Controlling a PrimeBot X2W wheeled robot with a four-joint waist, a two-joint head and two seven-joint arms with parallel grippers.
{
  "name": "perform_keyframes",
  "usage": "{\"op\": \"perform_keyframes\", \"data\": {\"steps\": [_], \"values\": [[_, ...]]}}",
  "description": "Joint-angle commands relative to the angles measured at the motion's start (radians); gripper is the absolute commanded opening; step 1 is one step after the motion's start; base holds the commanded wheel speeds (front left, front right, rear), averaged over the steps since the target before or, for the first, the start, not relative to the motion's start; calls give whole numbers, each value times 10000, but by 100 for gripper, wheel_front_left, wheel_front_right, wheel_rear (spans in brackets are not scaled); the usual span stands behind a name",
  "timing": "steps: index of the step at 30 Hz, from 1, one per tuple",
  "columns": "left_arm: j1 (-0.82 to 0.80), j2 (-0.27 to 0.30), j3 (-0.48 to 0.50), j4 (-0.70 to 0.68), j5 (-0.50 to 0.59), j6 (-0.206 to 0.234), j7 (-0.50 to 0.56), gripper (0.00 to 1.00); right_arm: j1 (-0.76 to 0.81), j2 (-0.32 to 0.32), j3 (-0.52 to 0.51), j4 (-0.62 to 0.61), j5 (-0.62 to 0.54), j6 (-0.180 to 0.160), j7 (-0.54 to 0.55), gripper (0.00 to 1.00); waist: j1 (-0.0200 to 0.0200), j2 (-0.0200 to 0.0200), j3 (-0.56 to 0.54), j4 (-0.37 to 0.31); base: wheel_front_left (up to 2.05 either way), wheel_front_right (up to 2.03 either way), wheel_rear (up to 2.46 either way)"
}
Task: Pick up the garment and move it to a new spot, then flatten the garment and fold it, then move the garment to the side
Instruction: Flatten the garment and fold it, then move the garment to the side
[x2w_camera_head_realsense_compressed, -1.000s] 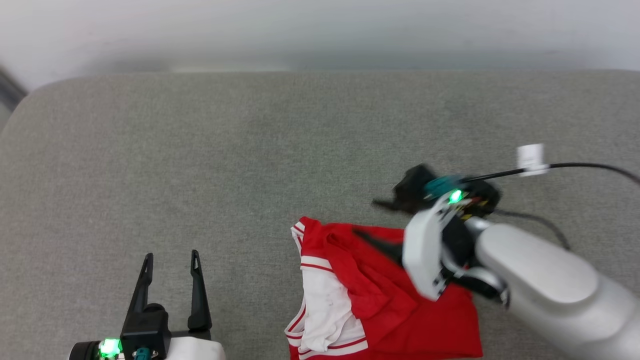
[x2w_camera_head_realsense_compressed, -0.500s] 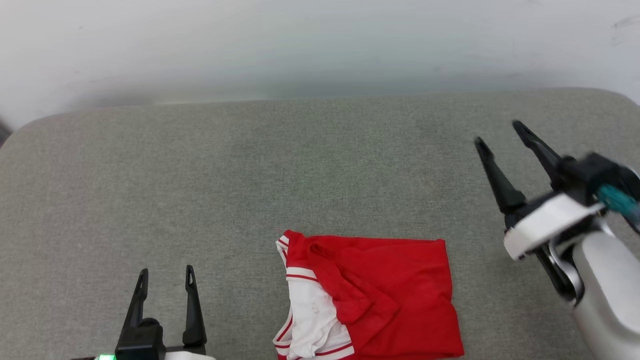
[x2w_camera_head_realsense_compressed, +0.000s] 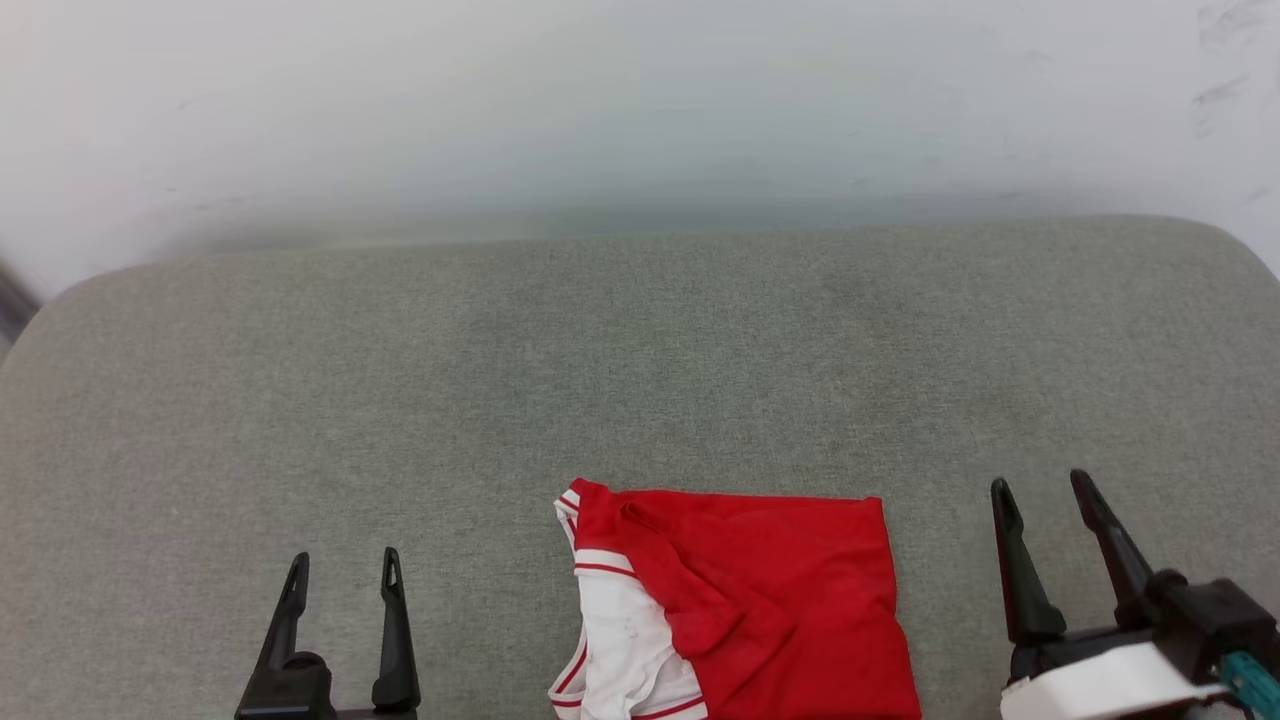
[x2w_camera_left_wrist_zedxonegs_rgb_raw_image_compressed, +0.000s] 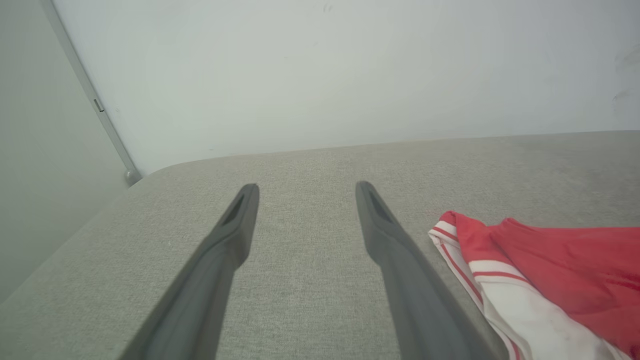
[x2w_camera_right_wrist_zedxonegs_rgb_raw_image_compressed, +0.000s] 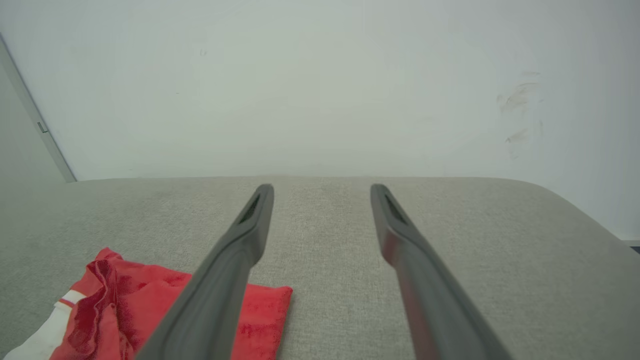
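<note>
One change, right gripper (x2w_camera_head_realsense_compressed: 1040, 483) pulled off garment (x2w_camera_head_realsense_compressed: 790, 590)

The left jaws, two long dark tapered prongs, stand at the lower left of the head view. They point up it, parted wide and empty, and rise from a black wrist block (x2w_camera_head_realsense_compressed: 288, 692). The right jaws stand at the lower right, spread as wide and empty, leaning slightly leftward. Below them sit a white wrist shell (x2w_camera_head_realsense_compressed: 1110, 688) and a teal connector (x2w_camera_head_realsense_compressed: 1250, 682).
</note>
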Motion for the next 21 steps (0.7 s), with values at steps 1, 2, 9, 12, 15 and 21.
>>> {"op": "perform_keyframes", "data": {"steps": [1,2,9,12,15,21], "values": [[120,-39,32,-56,-24,-65,-23,100,397,162,-74,-189,-33,-7,-12,100,1,0,-63,25,0,0,0],[147,-43,41,-70,-37,-90,-23,100,547,215,-76,-229,-52,-7,-12,100,1,0,-76,27,0,0,0],[178,-59,80,-71,-82,-208,-23,100,903,389,-122,-487,-129,-7,-12,100,1,0,-128,72,0,0,0],[170,-70,92,-45,-87,-243,-23,100,484,389,-337,-787,-251,-7,-12,100,1,0,-124,102,0,0,0],[163,-77,132,-36,-82,-271,-23,100,-206,46,-493,-1182,-393,-6,-13,100,1,0,-78,108,0,0,0],[62,-109,209,8,-134,-336,-23,100,-2152,-1576,534,-1277,-175,-7,1044,100,1,0,78,116,0,0,0]]}}
